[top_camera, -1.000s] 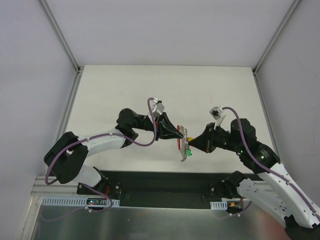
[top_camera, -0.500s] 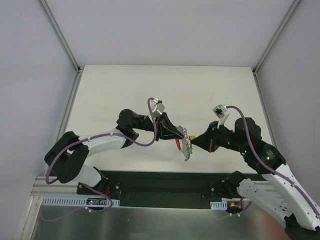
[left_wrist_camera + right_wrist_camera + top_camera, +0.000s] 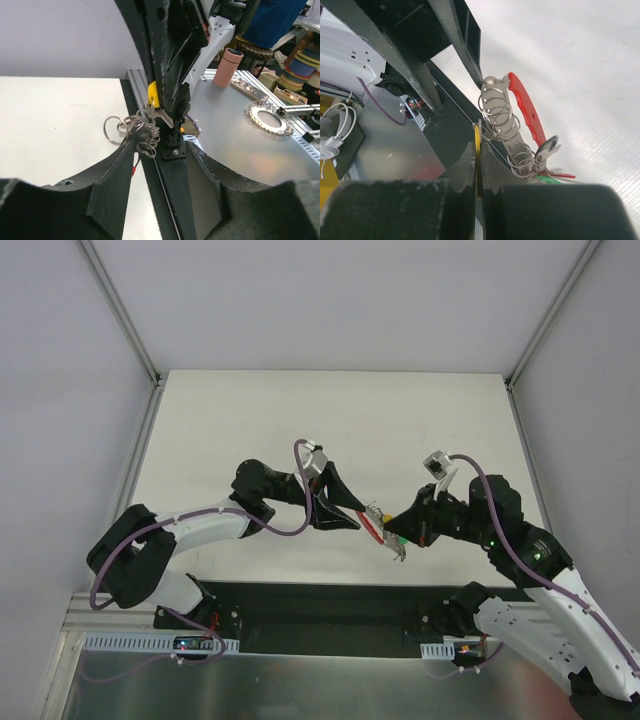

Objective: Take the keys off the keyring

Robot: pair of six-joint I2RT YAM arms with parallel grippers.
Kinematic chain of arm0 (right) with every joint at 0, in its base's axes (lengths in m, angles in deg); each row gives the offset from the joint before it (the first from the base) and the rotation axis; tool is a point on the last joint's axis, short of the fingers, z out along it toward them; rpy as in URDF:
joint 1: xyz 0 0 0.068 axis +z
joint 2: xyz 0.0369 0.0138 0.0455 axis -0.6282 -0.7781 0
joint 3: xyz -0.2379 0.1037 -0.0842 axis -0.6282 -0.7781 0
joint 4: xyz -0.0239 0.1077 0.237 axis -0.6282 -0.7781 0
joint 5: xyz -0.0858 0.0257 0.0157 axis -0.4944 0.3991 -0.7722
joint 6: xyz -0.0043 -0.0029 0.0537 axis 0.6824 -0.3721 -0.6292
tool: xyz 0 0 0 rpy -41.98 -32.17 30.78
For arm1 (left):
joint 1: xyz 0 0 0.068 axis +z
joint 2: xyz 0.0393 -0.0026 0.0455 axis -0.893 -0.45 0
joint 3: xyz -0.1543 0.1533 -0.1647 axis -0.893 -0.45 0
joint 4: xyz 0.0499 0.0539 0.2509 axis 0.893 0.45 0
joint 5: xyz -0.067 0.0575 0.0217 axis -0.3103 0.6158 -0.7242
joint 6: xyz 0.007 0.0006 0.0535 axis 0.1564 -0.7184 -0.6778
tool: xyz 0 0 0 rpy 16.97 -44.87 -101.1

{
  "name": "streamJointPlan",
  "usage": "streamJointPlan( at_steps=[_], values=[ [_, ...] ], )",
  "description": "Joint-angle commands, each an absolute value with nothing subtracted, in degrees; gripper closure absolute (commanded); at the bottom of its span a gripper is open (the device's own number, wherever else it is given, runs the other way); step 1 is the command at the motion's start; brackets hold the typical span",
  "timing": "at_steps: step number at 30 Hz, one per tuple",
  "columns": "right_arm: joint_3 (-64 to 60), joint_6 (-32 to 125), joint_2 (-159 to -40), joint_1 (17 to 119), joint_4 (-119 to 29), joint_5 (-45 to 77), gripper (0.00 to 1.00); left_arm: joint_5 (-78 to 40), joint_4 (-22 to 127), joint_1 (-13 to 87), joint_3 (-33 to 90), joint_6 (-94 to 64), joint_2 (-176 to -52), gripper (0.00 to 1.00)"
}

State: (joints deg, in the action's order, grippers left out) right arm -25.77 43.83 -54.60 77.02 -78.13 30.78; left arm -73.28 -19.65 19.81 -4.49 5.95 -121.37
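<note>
Right wrist: right hand [image 3: 477,150] clamps yellow key [image 3: 477,134] (left hand [image 3: 162,146] spread apart).

A white bench [image 3: 330,410] fills the top view, with a black strip [image 3: 330,602] along its 6 o'clock edge. In the left wrist view, a pink tumbler [image 3: 231,67] stands at 1 o'clock on a silvery sheet [image 3: 235,150]. A toothed metal ring [image 3: 253,115] lies on the sheet at 3 o'clock.

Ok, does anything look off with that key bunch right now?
The silvery wire keyring looks odd: splayed into several loose loops like a spring, not one flat ring. It hangs beside the long red grip from the right gripper, shut on the yellow-headed key.
</note>
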Motion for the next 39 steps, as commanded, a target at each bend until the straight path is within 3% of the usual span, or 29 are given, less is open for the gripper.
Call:
streamJointPlan(
  at_steps=[1, 5, 9, 22, 28, 39],
  values=[
    [-23.3, 48.8, -54.0, 76.9, -76.5, 33.6, 0.99, -73.9, -20.7, 19.4, -4.5, -3.6, -114.5, 0.55],
    [-22.6, 49.8, -54.4, 76.9, -76.8, 33.6, 0.99, -67.3, -0.4, 17.0, -4.0, -13.8, -108.6, 0.55],
    [-21.5, 49.5, -55.9, 76.9, -77.3, 33.8, 0.99, -61.5, 8.5, 13.6, -3.9, -18.6, -104.7, 0.56],
    [-19.7, 45.7, -58.4, 76.9, -75.8, 31.2, 0.99, -43.3, 3.2, 8.0, -8.3, -15.2, -105.9, 0.62],
    [-19.6, 44.6, -59.4, 76.9, -75.4, 30.0, 0.99, -34.4, 2.6, 3.8, -11.4, -22.2, -102.6, 0.65],
    [-20.1, 43.1, -60.9, 76.9, -73.2, 30.6, 0.99, -35.3, -1.2, 3.0, -10.7, -27.8, -105.8, 0.65]
  ],
)
